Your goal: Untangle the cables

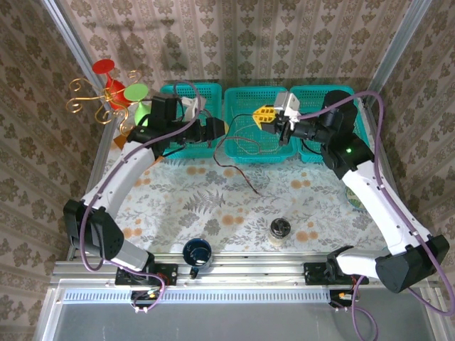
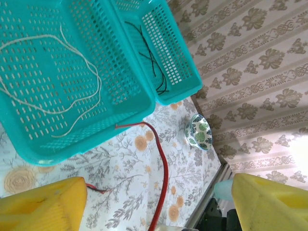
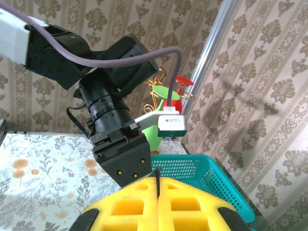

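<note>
- Overall, the cables are judged light, limp and thin. None will hold a shape when lifted, and each is likely to drag its loops along. A pinch near a free end is advised, rather than a pull at mid-run.
- Left arm (image 1: pixel 128 174): reaches from the near edge of the table (image 1: pixel 213 206) to the left side of the middle basket (image 1: pixel 270 155), wrist turned toward it.
- Right arm (image 1: pixel 377 192): bends in over the middle basket from its right.
- Red cable (image 2: pixel 165 173): longest piece seen. It hangs from the right gripper, with one end down on the table. This open run is judged the easiest hold.
- Cream cable (image 2: pixel 99 83): lies in loose loops on the floor of the middle basket.
- Black cable (image 2: pixel 154 65): lies in the right basket (image 2: pixel 173 53), next to the middle basket. It is the finest strand and likely to slip from a shallow pinch.
- Left gripper (image 2: pixel 156 202): just left of the middle basket, fingers wide apart, the red cable running between them.
- Right gripper (image 3: pixel 158 187): above the middle basket, pads pressed together. A thin dark sliver shows at the seam; whether it is part of the red cable cannot be told.
</note>
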